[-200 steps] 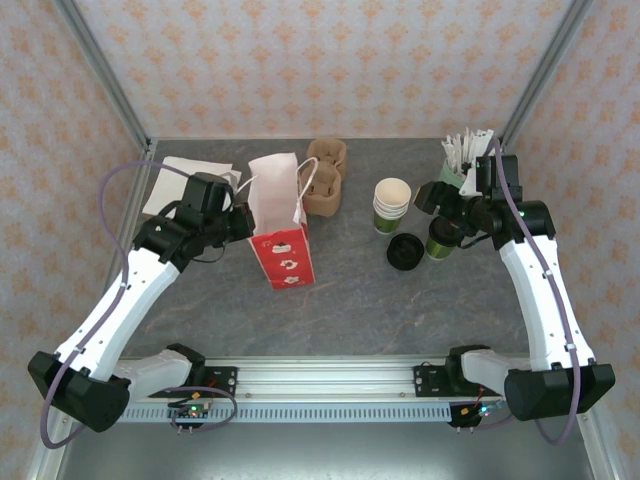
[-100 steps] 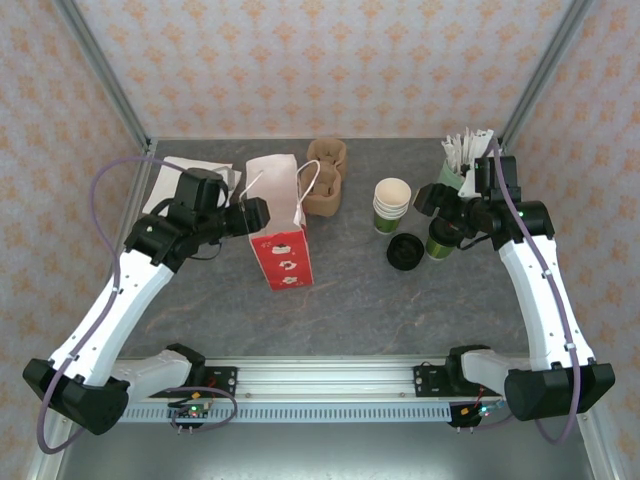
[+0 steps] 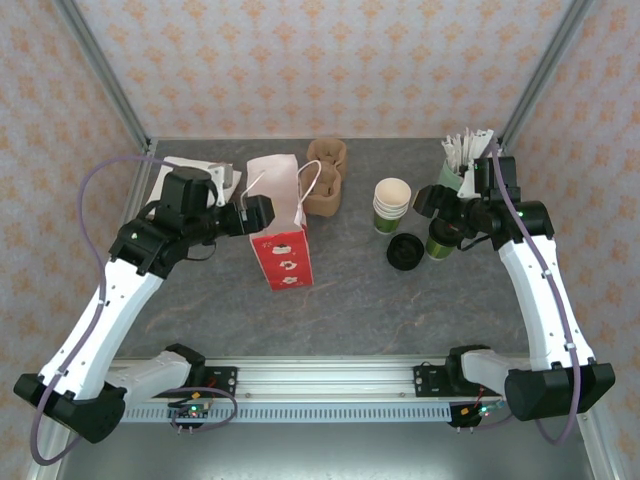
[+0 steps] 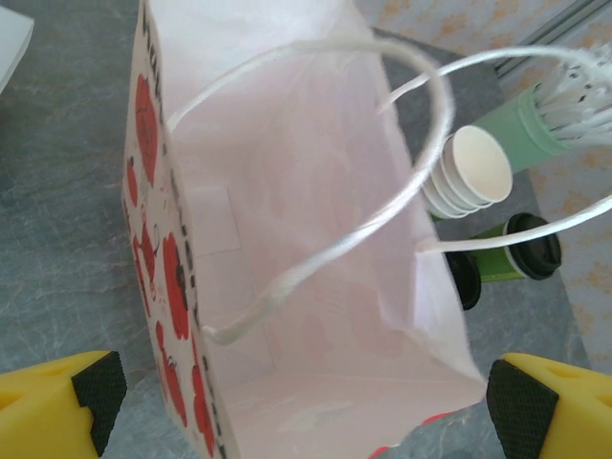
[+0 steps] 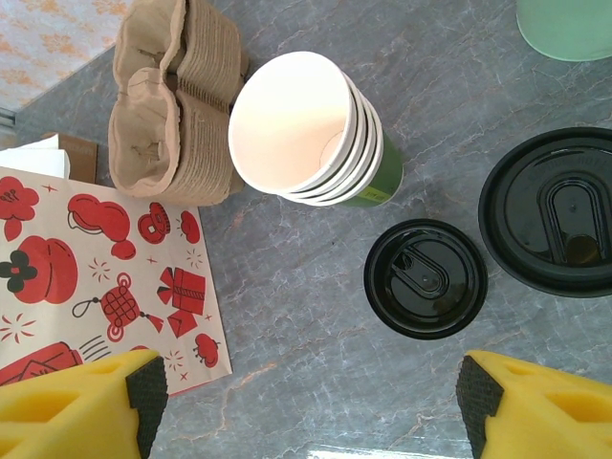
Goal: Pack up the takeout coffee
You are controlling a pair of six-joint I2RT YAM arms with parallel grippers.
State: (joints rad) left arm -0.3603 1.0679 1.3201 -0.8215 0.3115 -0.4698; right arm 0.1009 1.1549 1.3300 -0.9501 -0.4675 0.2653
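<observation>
One takeout coffee, a dark green cup with a black lid [image 3: 438,242] [image 5: 555,210] [image 4: 521,253], stands at the right. My right gripper [image 3: 436,210] [image 5: 311,402] hovers open just beside and above it, with bare table between its fingers. A loose black lid [image 3: 405,251] [image 5: 426,277] lies next to the cup. A stack of open green cups [image 3: 392,203] [image 5: 306,134] [image 4: 473,172] stands behind the lid. My left gripper [image 3: 255,214] [image 4: 306,421] is wide open at the mouth of the red-and-white paper bag [image 3: 280,225] [image 4: 316,287]. The bag's inside looks empty.
A brown pulp cup carrier [image 3: 325,176] [image 5: 172,115] sits behind the bag. A pale mint cup of white sticks [image 3: 460,160] [image 5: 569,24] stands at the back right. White napkins [image 3: 175,178] lie at the back left. Metal frame posts edge both sides.
My left gripper has gone from shut to wide open and risen a little at the bag's mouth. The right arm and the cups have not moved.
</observation>
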